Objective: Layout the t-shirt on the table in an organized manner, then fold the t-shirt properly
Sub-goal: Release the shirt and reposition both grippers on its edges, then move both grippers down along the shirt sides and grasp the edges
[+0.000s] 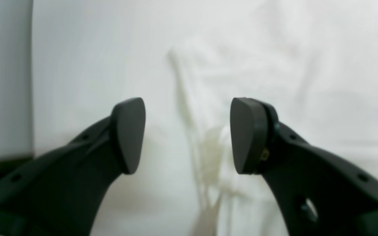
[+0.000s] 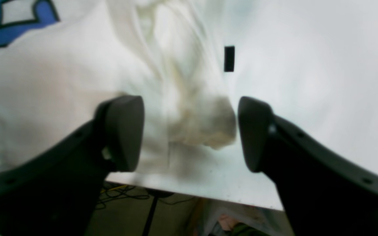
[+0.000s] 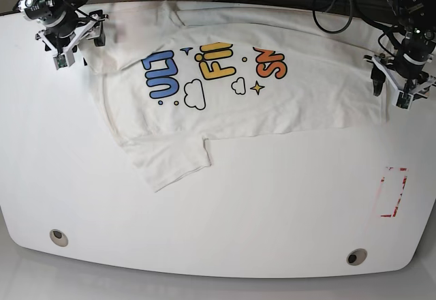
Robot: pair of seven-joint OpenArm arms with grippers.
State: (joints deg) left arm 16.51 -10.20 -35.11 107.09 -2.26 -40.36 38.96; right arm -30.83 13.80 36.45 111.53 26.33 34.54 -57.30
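Both end effectors, the right end effector (image 3: 70,41) and the left end effector (image 3: 402,82), stand open over opposite ends of the t-shirt (image 3: 225,92), which lies print-up, roughly spread on the bench (image 3: 225,204), still wrinkled, its far side folded over part of the print.

T-shirt (image 3: 272,102) spread along table's (image 3: 225,218) far edge, its far side folded over; tape outline (image 3: 394,191) near the right edge.
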